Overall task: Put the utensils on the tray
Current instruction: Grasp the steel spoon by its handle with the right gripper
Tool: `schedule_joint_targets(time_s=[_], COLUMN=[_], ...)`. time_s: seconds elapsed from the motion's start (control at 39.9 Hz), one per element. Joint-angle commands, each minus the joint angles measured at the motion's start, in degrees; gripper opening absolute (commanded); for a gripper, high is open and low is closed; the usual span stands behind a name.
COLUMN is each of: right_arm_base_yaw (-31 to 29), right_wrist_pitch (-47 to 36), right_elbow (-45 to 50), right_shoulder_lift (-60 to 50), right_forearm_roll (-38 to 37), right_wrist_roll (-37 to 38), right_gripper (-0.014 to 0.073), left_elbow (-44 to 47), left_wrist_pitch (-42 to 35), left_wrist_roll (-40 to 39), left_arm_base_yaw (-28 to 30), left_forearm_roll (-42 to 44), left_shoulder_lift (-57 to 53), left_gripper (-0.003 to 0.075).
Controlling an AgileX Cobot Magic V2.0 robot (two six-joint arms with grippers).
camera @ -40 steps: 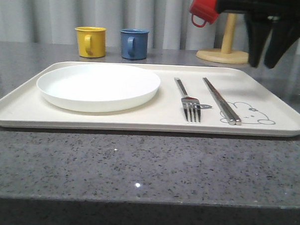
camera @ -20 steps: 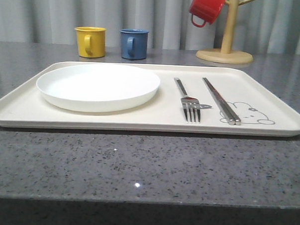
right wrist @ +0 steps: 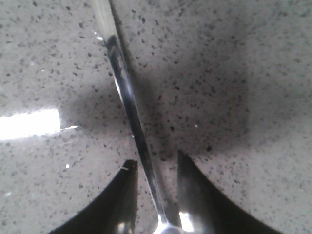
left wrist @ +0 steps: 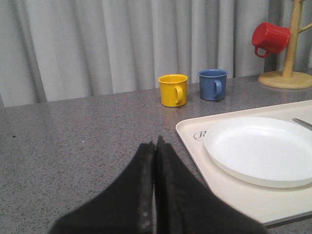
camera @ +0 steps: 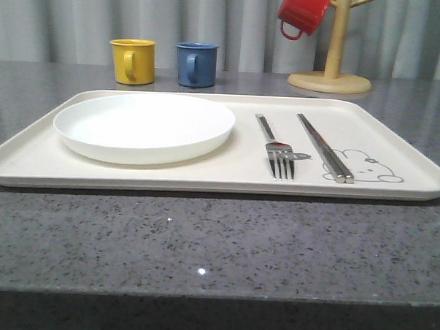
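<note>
The cream tray point(camera: 204, 185) lies across the counter in the front view. A silver fork point(camera: 277, 149) and a pair of chopsticks point(camera: 323, 147) lie side by side on its right half, beside the rabbit drawing. In the right wrist view a shiny spoon point(right wrist: 124, 87) lies on the speckled grey counter. My right gripper point(right wrist: 155, 163) is open, low over the spoon, its handle running between the two fingers with a gap on each side. My left gripper point(left wrist: 156, 142) is shut on nothing, above bare counter beside the tray's point(left wrist: 195, 141) left end.
A round white plate point(camera: 143, 125) takes up the tray's left half. A yellow mug point(camera: 132, 60) and a blue mug point(camera: 196, 64) stand behind the tray. A red mug point(camera: 303, 11) hangs on a wooden mug tree point(camera: 330, 75) at the back right.
One second ago my right gripper hung at the top right of the front view; it has since left that view. Tray, fork, chopsticks and plate have not moved.
</note>
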Motion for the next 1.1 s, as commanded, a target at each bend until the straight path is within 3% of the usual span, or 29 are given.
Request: schedule_joint_targets(time_s=[0.0,0.25,0.45,0.55,0.83,1.08], right_arm_base_yaw=[-0.33,-0.33,-0.33,-0.33,0.36,9.60], right_wrist_pitch=[1.01,0.55,1.31,2.01,3.36,5.70], right_elbow=[-1.78,-1.78,-1.78,-1.84,-1.84,-1.84], right_shoulder_lift=[-1.18,0.05,0.05,-0.28,-6.58,-13.34], right_forearm_roll=[-0.21,-0.08,-0.08,-0.08,-0.08,0.22], right_wrist_roll=[-0.70,-0.70,-0.70,-0.70,2.58,8.17], right_gripper=[0.0241,0.0226,-0.0004,-0.0067,-0.0069,-0.0069], left_elbow=[-1.36,-1.36,-1.36,-1.36,-1.36,-1.36], left_wrist_pitch=[-4.80,-4.80,-4.80,-4.80,-4.91,-4.91], left_wrist_roll=[-0.69,-0.69,-0.69,-0.69,-0.69,-0.69], left_arm_base_yaw=[-0.04,-0.04,-0.04,-0.04,-0.04,-0.04], left_forearm_roll=[-0.59,-0.59,-0.59,-0.59,-0.59,-0.59], left_shoulder_lift=[0.74,0.74,0.74,0.74,0.74,0.74], left_gripper=[-0.0018,-0.0018,-0.0018,-0.0018,-0.0018,-0.0018])
